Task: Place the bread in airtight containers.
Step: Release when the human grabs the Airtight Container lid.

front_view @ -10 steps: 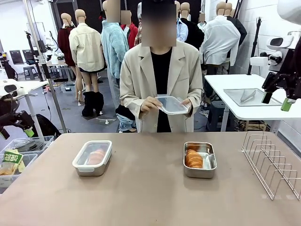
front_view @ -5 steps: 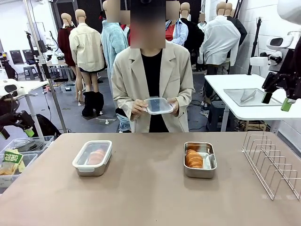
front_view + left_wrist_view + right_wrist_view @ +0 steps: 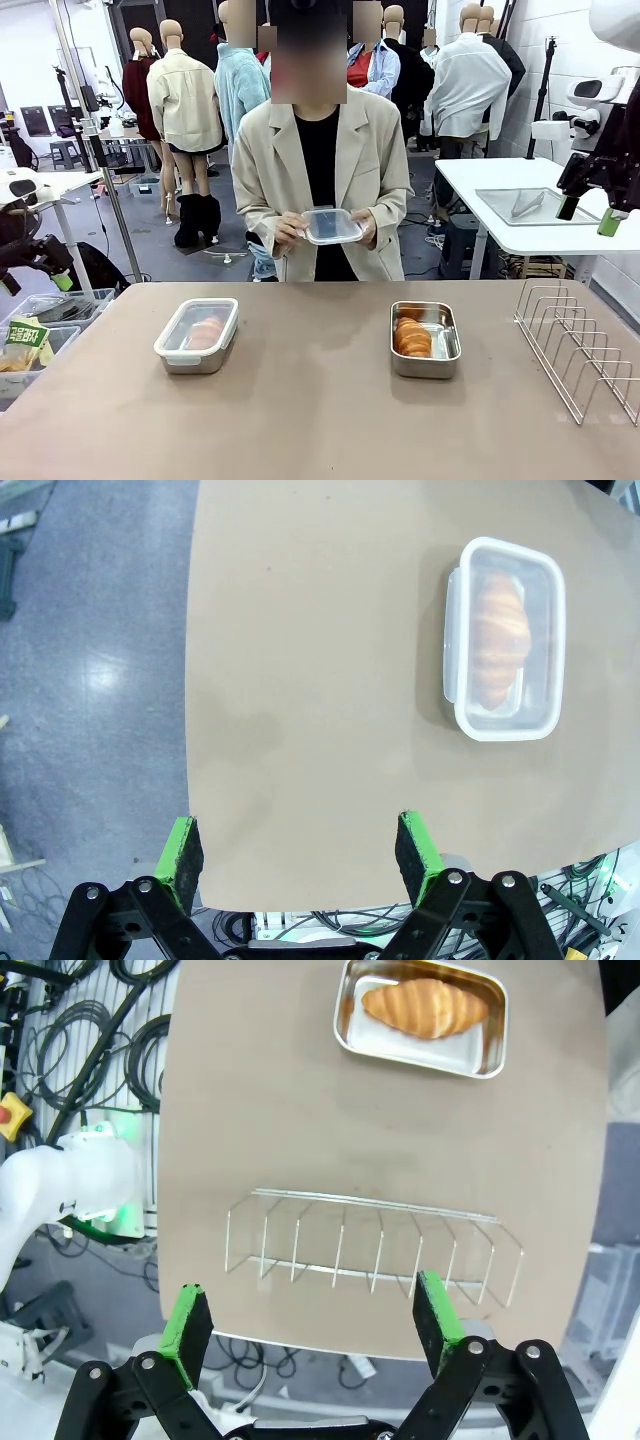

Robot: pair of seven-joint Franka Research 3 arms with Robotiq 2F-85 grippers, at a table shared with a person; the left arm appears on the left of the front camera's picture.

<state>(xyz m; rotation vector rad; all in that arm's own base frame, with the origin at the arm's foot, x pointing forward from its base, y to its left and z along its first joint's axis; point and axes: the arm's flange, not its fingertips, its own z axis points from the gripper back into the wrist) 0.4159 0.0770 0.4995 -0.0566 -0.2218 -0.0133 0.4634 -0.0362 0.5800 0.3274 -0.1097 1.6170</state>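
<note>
1. On the matte tan table (image 3: 320,420), left of centre: rectangular stainless-steel tin (image 3: 196,336) with rounded corners, capped by a clear, white-rimmed plastic lid (image 3: 505,637); one glossy, ridged, golden-brown croissant (image 3: 499,636) visible through it.
2. Right of centre, well apart from the first: matching shiny tin (image 3: 424,339) with rolled rim, uncovered, holding an oblong orange-tan croissant (image 3: 424,1008) lying along one long wall.
3. At the far edge, in both hands of a person in a beige jacket: second clear lid (image 3: 332,225), held roughly level at waist height, above the table.
4. Near the table's right edge: thin wire rack (image 3: 580,350) of upright loops, standing beside the open tin.
5. Left gripper (image 3: 298,848): green pads spread wide, nothing between them, high over the table's edge.
6. Right gripper (image 3: 312,1325): likewise wide and holding nothing, above the wire rack.
</note>
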